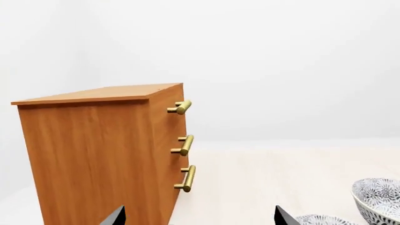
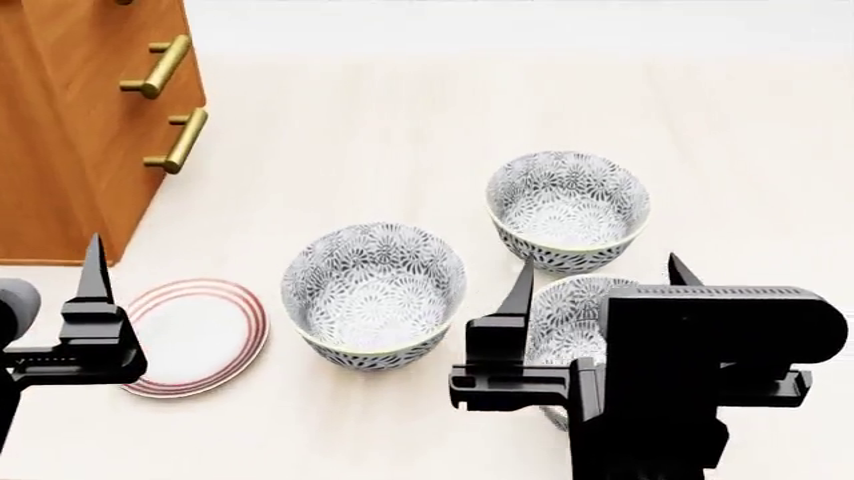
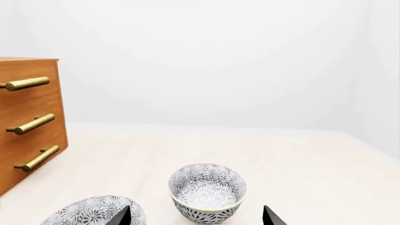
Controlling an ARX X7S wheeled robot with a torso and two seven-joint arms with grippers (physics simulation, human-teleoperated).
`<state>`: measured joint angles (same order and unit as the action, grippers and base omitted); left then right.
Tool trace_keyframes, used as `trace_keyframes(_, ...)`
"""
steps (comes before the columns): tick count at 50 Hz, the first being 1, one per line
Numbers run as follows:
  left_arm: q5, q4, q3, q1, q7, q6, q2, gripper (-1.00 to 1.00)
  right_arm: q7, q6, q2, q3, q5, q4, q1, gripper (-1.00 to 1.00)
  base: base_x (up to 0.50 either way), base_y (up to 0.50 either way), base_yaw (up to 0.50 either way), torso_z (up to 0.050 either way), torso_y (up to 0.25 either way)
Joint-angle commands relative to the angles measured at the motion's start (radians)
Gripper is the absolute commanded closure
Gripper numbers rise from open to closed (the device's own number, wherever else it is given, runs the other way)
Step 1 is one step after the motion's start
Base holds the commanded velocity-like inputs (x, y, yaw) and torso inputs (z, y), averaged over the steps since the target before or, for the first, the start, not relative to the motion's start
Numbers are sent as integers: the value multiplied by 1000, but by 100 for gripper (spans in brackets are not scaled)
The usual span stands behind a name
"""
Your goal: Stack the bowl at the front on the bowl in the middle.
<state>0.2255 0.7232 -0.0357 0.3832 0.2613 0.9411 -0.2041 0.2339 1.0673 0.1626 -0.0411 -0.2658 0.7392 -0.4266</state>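
Observation:
Three patterned bowls stand on the pale table. The front bowl [image 2: 567, 312] is partly hidden under my right gripper [image 2: 601, 272], which hovers over it open and empty. The middle bowl [image 2: 374, 292] stands to its left, also showing in the right wrist view partly at the lower left [image 3: 93, 214]. The right wrist view looks past my right gripper [image 3: 196, 216] at the far bowl [image 3: 206, 190]; the front bowl is out of that view. My left gripper [image 1: 200, 216] is open and empty at the table's left, one of its fingers [image 2: 94, 272] above a plate.
A wooden drawer cabinet [image 2: 80, 120] with brass handles stands at the back left. A white plate with red rings [image 2: 200, 335] lies left of the middle bowl. The far bowl [image 2: 571, 208] sits behind the front one. Bare table stretches beyond the bowls.

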Motion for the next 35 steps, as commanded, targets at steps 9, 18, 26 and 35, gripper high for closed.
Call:
trace_keyframes(9,10,-8,-7,-8,9,-16,-5,-100,26,-38,14,-26,17,-10,10,-100,25,-16,0,0,0)
trace_keyframes(18,11,-15,-14,-9,15,-25,-7,-100,44,-18,19,-29,21,-18,2,-100,0,0,0,0,0)
trace_keyframes(26,12,-29,-15,-14,19,-40,-8,-100,58,-56,35,-62,45,-34,9,-100,23,365,0,0,0)
trace_keyframes(35,15,-29,-17,-16,24,-42,-12,-100,57,-47,42,-67,36,-30,10,-100,0,0,0,0,0)
